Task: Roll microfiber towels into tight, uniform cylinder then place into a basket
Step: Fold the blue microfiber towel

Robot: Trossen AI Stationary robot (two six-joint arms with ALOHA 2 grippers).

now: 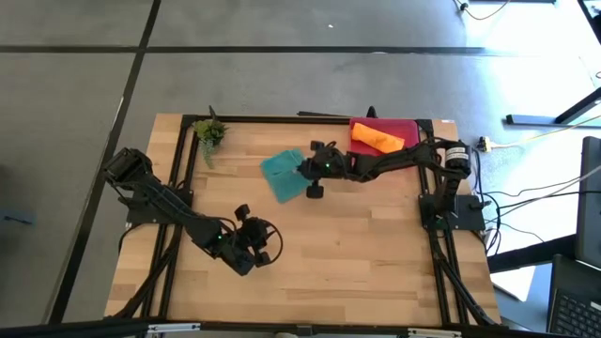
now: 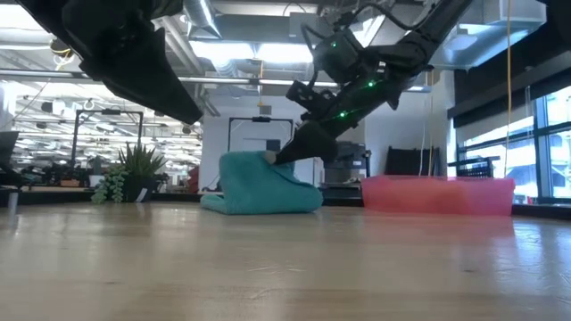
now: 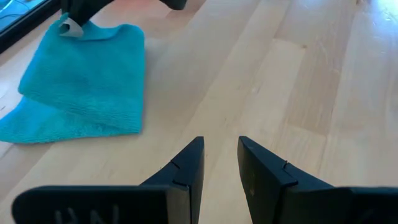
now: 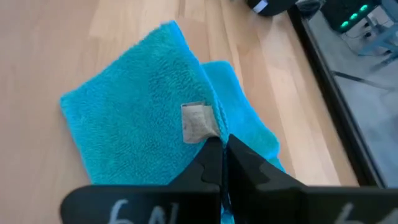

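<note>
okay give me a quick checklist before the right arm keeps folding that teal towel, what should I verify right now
1. Right hand pinched shut on the teal towel edge beside its tag: ok.
2. Towel rolled into a tight cylinder: not ok, only folded over loosely.
3. Left hand clear of the towel, open over bare table: ok.
4. Orange towel already in the basket: ok.
5. Room left in the basket for a second roll: cannot tell.
6. Potted plant apart from the towel: ok.

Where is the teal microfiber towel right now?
In the high view the teal microfiber towel lies folded on the table's far middle, left of the pink-red plastic basket, its edge pinched by the right gripper.
</note>
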